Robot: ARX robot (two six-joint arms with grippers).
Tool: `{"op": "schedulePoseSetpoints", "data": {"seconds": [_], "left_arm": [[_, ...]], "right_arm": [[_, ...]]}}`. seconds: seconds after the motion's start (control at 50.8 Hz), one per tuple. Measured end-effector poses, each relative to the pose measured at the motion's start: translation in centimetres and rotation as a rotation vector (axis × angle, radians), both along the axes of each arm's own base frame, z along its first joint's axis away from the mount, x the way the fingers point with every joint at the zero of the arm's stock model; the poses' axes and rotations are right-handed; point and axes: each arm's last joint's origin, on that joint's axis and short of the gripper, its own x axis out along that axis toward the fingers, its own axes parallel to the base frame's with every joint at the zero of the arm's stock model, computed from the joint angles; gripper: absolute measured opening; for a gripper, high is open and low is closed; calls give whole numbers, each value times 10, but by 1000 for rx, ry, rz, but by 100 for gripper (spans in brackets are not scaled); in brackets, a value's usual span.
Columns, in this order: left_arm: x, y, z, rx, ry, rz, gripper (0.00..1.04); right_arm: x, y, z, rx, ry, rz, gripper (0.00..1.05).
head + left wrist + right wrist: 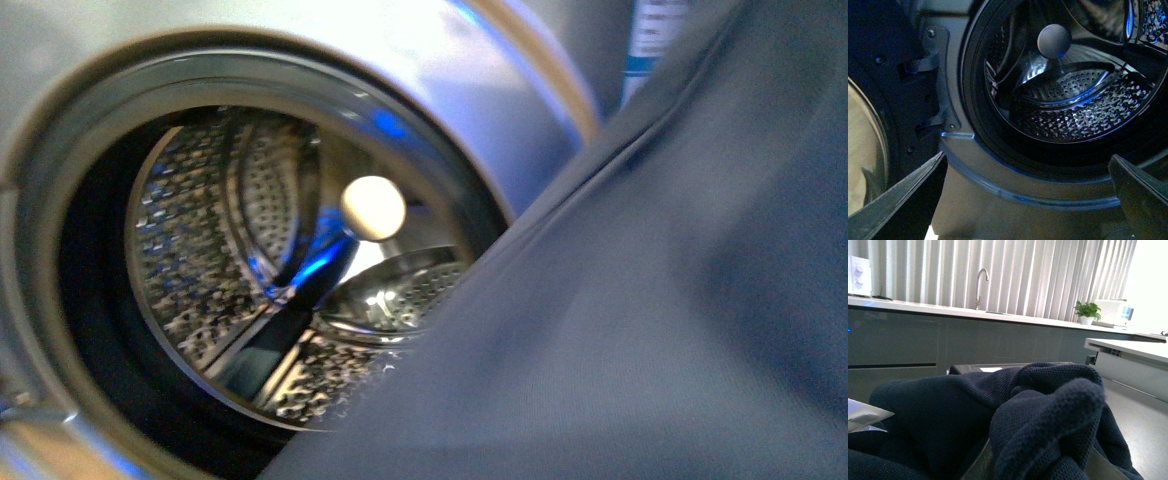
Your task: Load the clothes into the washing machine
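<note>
The washing machine (480, 90) fills the front view, its porthole open onto the dimpled steel drum (190, 260). The dark navy clothes (650, 330) hang blurred across the right of that view, in front of the porthole's right side. In the right wrist view my right gripper (1040, 460) is shut on the clothes (948, 415), which bunch over the jaws and hide the fingertips; a white tag (865, 417) shows at the edge. In the left wrist view my left gripper (1030, 200) is open and empty, just below the drum mouth (1073, 110) and the dark gasket (973, 110).
The open door (878, 100) and its hinge bracket (940, 80) stand beside the porthole in the left wrist view. A round pale knob (373, 208) sits at the drum's back. The right wrist view looks away at a counter with a tap (980, 285) and a plant (1087, 311).
</note>
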Motion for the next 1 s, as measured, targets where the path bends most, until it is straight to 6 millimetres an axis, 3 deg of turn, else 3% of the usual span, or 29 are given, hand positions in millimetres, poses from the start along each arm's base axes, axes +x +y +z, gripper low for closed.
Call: {"op": "schedulePoseSetpoints", "data": {"seconds": [0.453,1.005], "left_arm": [[0,0,0,0,0,0,98],[0,0,0,0,0,0,98]], "right_arm": [[-14,7,-2,-11,-6,37,14],[-12,5,-2,-11,-6,24,14]]}}
